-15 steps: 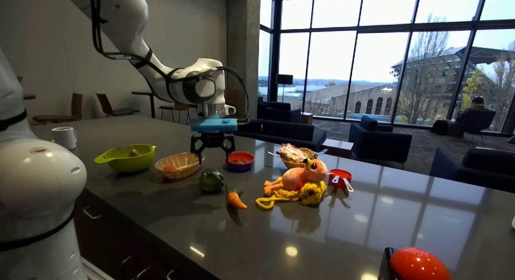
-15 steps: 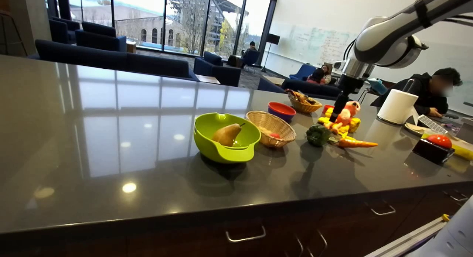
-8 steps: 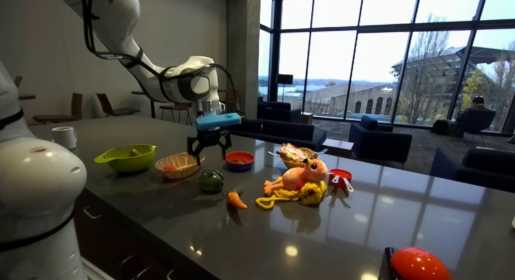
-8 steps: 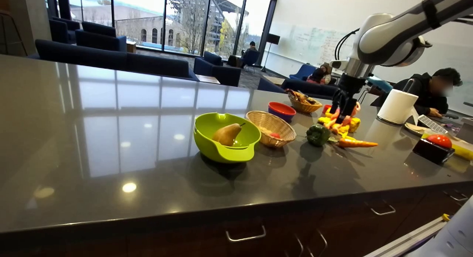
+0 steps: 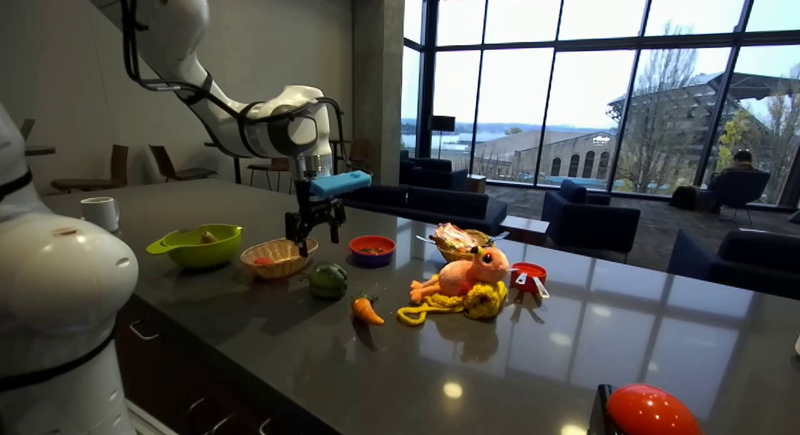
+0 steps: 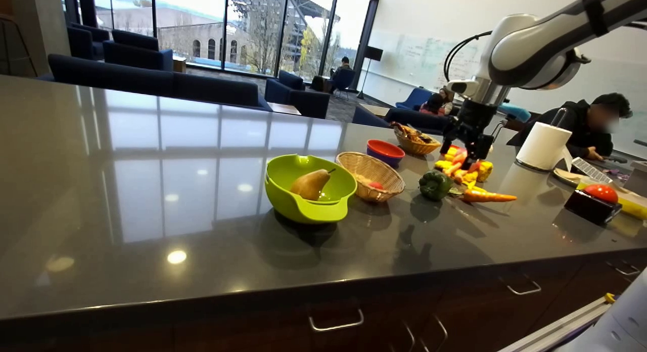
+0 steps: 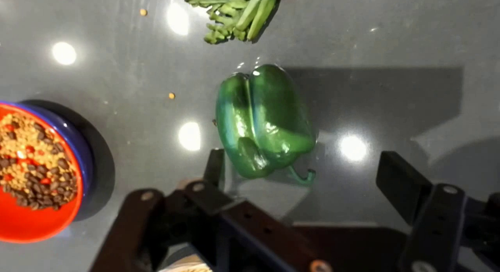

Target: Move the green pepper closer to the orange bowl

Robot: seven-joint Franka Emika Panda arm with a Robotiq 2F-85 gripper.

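“Just above the centre of the wrist view lies the green pepper point(image 7: 261, 123), stem toward the lower right. Is it held?”

“No. The gripper point(image 7: 306, 174) comes in along the bottom of that frame, jaws spread wide, holding nothing; both exterior views show it hanging above the counter point(image 5: 375, 385).”

“And the orange bowl point(image 7: 29, 227)?”

“Left edge of the wrist view, if it's the one orange-red inside and blue outside. The pepper lies apart from it, not touching.”

“So which step is this?”

“Lining up for the grasp, I'd judge. The pepper sits up and left of the midpoint between the fingers point(image 7: 404, 186).”

“What does the next move call for?”

“A shift toward the frame's upper left until the fingers straddle the pepper, then down, close, and over to the left. Setting it beside the bowl is enough; dropping it inside isn't asked.”
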